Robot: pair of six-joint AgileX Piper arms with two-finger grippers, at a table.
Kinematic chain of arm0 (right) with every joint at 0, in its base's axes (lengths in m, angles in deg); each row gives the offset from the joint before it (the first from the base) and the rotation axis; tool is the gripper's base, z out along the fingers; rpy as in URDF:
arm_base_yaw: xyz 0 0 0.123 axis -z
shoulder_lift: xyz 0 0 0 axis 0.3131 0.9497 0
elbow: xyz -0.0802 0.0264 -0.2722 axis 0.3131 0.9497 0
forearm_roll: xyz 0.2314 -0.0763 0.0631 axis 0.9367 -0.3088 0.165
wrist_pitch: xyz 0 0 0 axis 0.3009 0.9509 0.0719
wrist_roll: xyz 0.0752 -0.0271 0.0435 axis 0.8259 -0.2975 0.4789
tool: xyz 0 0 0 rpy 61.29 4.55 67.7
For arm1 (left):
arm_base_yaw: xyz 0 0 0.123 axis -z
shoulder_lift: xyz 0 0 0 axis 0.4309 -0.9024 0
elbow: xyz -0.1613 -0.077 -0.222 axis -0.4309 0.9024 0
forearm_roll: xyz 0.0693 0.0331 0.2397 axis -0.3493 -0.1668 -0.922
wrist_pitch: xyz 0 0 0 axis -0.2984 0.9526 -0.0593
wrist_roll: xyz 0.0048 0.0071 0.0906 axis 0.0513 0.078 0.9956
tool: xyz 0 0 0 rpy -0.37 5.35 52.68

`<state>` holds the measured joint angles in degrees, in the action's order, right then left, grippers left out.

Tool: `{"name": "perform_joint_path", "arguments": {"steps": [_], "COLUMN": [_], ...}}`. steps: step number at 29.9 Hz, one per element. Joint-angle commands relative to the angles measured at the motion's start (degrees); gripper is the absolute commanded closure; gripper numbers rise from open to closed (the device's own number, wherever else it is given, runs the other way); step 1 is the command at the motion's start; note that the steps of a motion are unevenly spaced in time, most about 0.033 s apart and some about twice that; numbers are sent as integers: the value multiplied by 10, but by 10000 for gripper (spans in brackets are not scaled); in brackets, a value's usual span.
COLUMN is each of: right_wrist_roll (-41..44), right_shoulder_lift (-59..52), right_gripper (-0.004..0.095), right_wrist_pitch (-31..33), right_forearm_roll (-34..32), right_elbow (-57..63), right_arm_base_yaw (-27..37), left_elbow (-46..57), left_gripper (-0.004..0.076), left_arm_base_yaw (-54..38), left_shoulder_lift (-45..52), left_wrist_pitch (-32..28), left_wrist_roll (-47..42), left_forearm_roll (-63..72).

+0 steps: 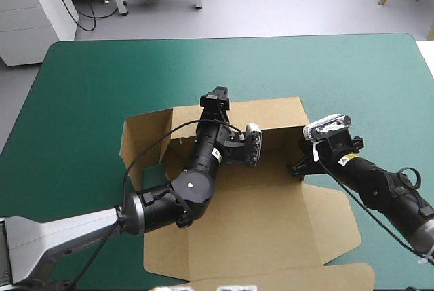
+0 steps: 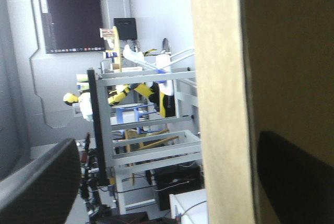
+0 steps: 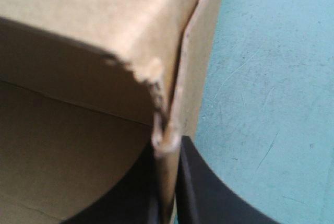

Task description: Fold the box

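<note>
The brown box [image 1: 261, 213] lies in the middle of the table, its back wall [image 1: 264, 113] raised and a broad panel flat toward the front edge. My left gripper [image 1: 216, 103] reaches over the back wall's top edge. In the left wrist view its black fingers [image 2: 44, 182] stand apart, open, with the wall's board [image 2: 222, 98] upright between them. My right gripper [image 1: 299, 165] is at the box's right corner. In the right wrist view it [image 3: 168, 148] is shut on the box, pinching the side wall's edge [image 3: 195, 62].
A side flap [image 1: 139, 138] stands out at the box's left, and another flap [image 1: 332, 220] lies flat at its right. Bare teal-green cover [image 1: 102, 74] stretches beyond the box toward the far and left edges.
</note>
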<state>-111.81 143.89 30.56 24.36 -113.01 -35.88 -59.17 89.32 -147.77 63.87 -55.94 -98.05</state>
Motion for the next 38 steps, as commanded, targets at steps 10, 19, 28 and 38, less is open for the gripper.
{"name": "perform_joint_path", "arguments": {"steps": [10, 19, 28, 38], "right_wrist_roll": [49, 47, 60, 60], "right_shoulder_lift": [126, 210, 210, 210], "right_gripper": [925, 926, 926, 926], "right_wrist_pitch": [-57, 21, 18, 18], "right_forearm_roll": [-25, -60, -56, -56], "right_elbow": [-135, -245, -258, -258], "right_arm_base_yaw": [27, 60, 60, 60], "left_elbow": [-20, -20, -44, -268], "left_gripper": [52, 57, 720, 711], "left_arm_base_yaw": [99, 102, 68, -152], "left_shoulder_lift": [22, 22, 23, 22], "left_wrist_pitch": [85, 91, 97, 120], "left_wrist_roll": [-11, -5, 104, 467], "left_forearm_roll": [-123, -91, 46, 720]}}
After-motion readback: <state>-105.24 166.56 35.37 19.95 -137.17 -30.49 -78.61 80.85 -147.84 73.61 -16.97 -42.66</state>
